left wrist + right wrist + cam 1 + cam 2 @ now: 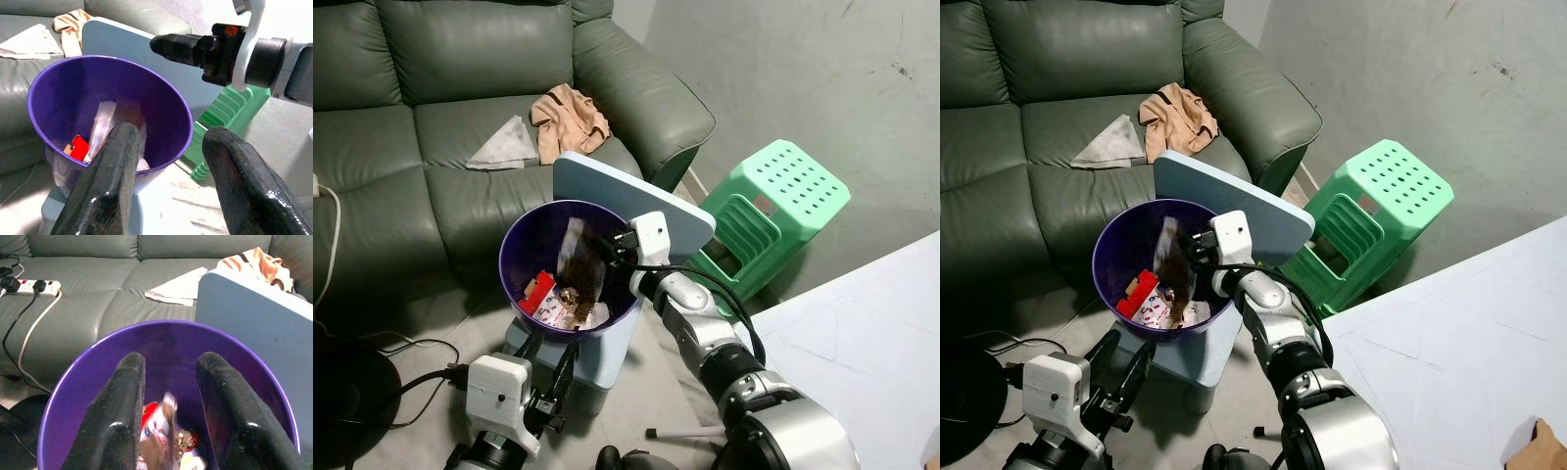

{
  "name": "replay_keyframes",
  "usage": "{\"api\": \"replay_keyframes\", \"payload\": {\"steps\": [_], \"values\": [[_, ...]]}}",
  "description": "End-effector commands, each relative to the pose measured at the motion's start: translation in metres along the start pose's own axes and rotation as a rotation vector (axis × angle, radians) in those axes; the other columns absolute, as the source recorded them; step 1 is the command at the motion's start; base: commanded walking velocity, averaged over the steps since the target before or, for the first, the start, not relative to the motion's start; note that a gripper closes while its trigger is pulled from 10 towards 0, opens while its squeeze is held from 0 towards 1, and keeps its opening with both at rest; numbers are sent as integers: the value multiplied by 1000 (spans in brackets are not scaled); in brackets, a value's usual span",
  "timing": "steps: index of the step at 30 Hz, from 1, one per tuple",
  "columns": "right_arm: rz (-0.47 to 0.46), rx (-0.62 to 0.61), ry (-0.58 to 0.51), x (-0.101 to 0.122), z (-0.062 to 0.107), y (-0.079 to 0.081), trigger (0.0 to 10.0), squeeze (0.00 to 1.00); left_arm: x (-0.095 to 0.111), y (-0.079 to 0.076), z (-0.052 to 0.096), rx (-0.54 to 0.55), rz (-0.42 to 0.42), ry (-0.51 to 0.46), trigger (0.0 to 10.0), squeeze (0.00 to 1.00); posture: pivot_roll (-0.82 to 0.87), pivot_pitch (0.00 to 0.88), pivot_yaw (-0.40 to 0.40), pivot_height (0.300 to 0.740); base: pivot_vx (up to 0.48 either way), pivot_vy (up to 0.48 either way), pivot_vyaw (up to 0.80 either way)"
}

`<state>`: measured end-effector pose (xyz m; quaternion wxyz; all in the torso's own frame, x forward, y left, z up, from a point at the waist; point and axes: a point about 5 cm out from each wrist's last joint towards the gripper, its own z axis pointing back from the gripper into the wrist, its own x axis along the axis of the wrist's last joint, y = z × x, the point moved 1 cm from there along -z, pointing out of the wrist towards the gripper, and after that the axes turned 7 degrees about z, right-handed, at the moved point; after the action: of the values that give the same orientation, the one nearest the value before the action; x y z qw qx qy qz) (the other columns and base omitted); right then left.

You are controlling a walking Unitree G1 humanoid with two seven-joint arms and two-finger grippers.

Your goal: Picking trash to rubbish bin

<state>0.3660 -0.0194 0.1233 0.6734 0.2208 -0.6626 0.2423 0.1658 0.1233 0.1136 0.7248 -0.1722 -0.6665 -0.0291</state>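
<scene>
Right gripper (607, 247) is held over the mouth of the purple bin (514, 245), which stands on a small pale blue chair (607, 357) in front of the green sofa (401, 147). Jaws spread, nothing pinched between them. A brown wrapper (576, 257) sits just below the fingertips inside the bin, blurred in the right wrist view, so it looks to be dropping or just let go; cannot tell whether it still touches a finger. Other trash lies at the bottom, including a red packet (538, 291). Left gripper (171, 181) hangs low beside the bin, jaws also spread and empty. The chair's backrest (636, 201) stands tilted up behind the rim. Judgement: the step in hand is the release. To do it well, keep the jaws wide and centred over the opening until the wrapper is clear, then lift straight up so the fingers do not catch the rim or tip the bin off its chair. The left arm should stay away from the chair's legs. A cloth (570, 117) and a paper (504, 145) lie on the sofa seat.
</scene>
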Motion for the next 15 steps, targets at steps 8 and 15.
{"api": "replay_keyframes", "payload": {"steps": [8, 15], "values": [[-17, -9, 16, -4, 3, -5, 10000, 1000, -2, -4, 0, -11, 21, 8, 10000, 0, 172, 240, -261, 740, 0, 0, 0], [-13, 27, -132, 16, 11, -23, 10000, 0, 3, 3, -14, -7, -5, -30, 10000, 0, 167, 190, -248, 740, 0, 0, 0]]}}
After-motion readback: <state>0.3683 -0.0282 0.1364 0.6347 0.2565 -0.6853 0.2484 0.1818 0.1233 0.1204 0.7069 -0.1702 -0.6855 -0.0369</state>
